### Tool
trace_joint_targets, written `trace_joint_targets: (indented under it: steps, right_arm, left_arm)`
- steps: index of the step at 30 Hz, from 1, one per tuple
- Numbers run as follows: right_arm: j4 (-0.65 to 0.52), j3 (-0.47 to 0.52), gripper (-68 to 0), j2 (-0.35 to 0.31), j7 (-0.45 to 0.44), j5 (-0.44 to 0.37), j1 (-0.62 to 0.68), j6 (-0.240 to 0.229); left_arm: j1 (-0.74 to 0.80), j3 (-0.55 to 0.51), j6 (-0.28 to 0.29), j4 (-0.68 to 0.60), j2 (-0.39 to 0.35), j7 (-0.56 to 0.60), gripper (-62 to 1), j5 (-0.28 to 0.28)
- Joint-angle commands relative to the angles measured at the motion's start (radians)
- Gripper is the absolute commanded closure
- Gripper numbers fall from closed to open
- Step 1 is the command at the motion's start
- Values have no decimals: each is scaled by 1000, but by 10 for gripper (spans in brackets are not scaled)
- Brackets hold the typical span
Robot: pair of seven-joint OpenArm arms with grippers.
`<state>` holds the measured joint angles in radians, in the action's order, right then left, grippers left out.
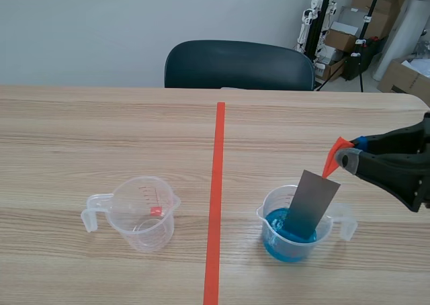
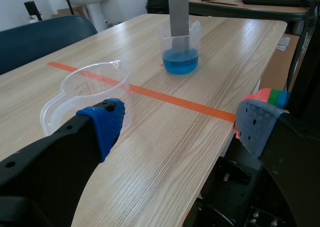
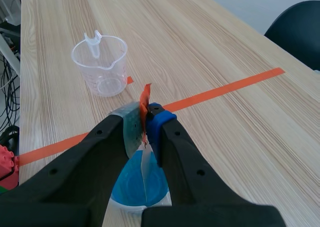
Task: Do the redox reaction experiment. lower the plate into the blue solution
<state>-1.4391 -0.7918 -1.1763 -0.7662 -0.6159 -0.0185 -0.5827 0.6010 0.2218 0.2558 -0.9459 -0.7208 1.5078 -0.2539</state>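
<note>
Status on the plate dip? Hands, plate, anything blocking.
Right hand shut on the orange tab at the plate's top edge. Plate tilted, lower end inside blue-solution beaker, depth unclear. Left hand open, by empty beaker. Nothing blocking.

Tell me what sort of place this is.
Probably a lab or workroom: a tape-marked wooden table, an empty measuring beaker, the right tool holding a metal plate in a beaker of blue solution, and cardboard boxes stacked behind.

Two clear beakers, the empty beaker [image 1: 142, 232] and the blue-filled beaker [image 1: 277, 250]; one grey plate [image 1: 314, 203]; one dark chair [image 1: 238, 65]
</note>
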Motion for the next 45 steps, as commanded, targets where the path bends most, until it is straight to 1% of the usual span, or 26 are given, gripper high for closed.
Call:
trace_joint_targets:
  steps: [1,9,14,43,44,45]
  right_arm:
    - [1,12,2,8,-15,2,-9,1]
    - [17,12,2,44,-16,34,-9,0]
    - [17,12,2,43,-42,34,-9,-2]
    - [17,13,2,43,-42,34,-9,0]
    - [17,13,2,43,-42,34,-9,0]
    - [17,13,2,43,-42,34,-9,10]
  left_arm:
    - [8,2,1,-11,-6,46,-478,6]
    - [8,2,1,-11,-6,46,-478,6]
    - [8,2,1,-11,-6,46,-478,6]
    - [8,2,1,-11,-6,46,-478,6]
    - [8,2,1,-11,-6,46,-478,6]
    - [8,2,1,-11,-6,46,-478,6]
